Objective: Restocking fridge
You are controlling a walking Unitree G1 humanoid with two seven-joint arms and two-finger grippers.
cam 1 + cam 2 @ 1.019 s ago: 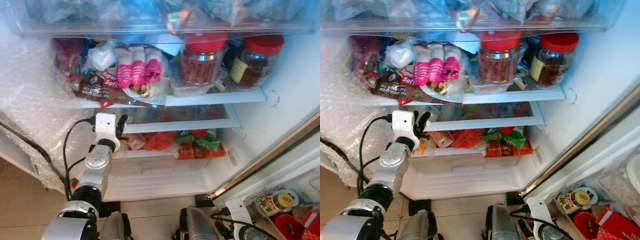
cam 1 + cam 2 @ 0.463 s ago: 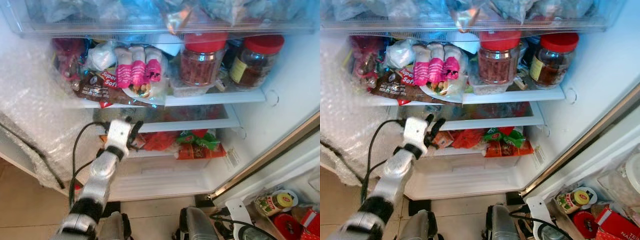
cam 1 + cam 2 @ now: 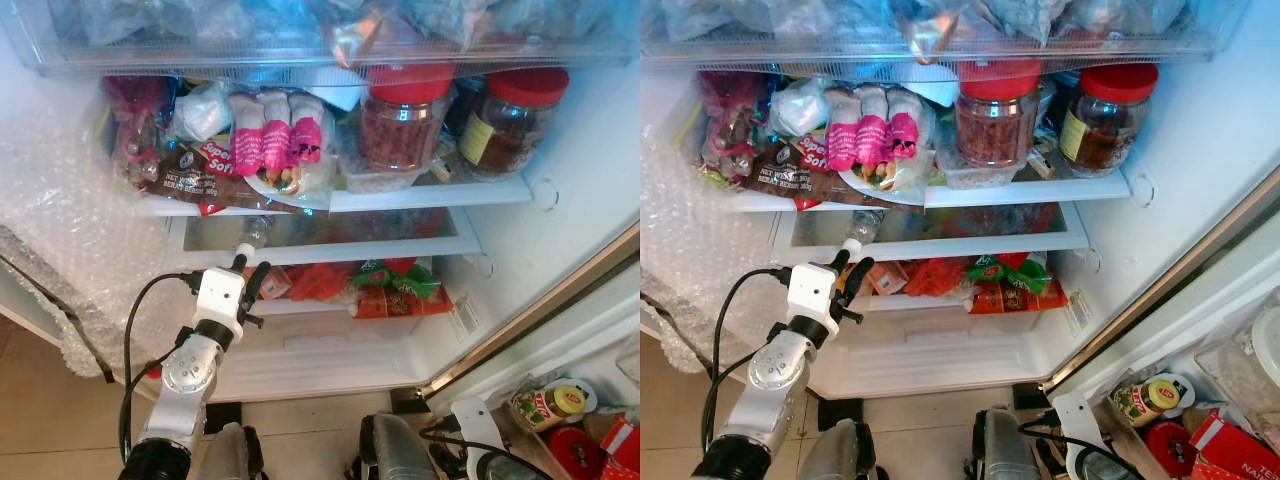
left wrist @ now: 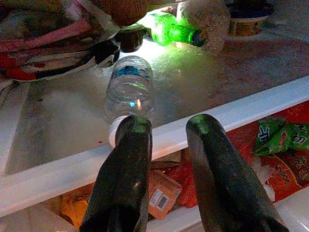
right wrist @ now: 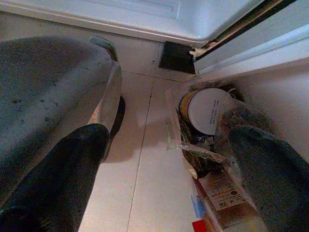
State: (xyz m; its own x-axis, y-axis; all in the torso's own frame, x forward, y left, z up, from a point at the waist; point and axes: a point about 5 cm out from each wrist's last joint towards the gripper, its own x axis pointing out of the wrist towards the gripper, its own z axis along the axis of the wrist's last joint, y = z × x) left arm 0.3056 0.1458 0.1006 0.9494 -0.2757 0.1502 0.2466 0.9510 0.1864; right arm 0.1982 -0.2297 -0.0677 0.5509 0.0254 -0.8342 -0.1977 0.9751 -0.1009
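Observation:
A clear water bottle [image 3: 252, 230] with a white cap lies on its side on the fridge's glass middle shelf [image 3: 400, 228], cap towards the front edge. In the left wrist view the bottle [image 4: 129, 89] rests just beyond the white shelf rim. My left gripper [image 3: 250, 268] hovers in front of that rim, slightly below it, open with nothing between its black fingers [image 4: 126, 159]. My right gripper [image 5: 169, 145] hangs low over the tiled floor beside the fridge, open and empty.
The upper shelf holds bread packs [image 3: 275, 140] and two red-lidded jars [image 3: 405, 120]. A green bottle [image 4: 171, 30] lies deeper on the middle shelf. Red and green packets [image 3: 395, 285] fill the drawer below. Bubble wrap [image 3: 60, 240] hangs at the left. Jars [image 3: 550, 405] sit in the open door's shelf at the right.
My left arm swung right towards the shelf, then drew back. The water bottle now shows on the glass shelf beyond the fingers. The right arm has stayed still.

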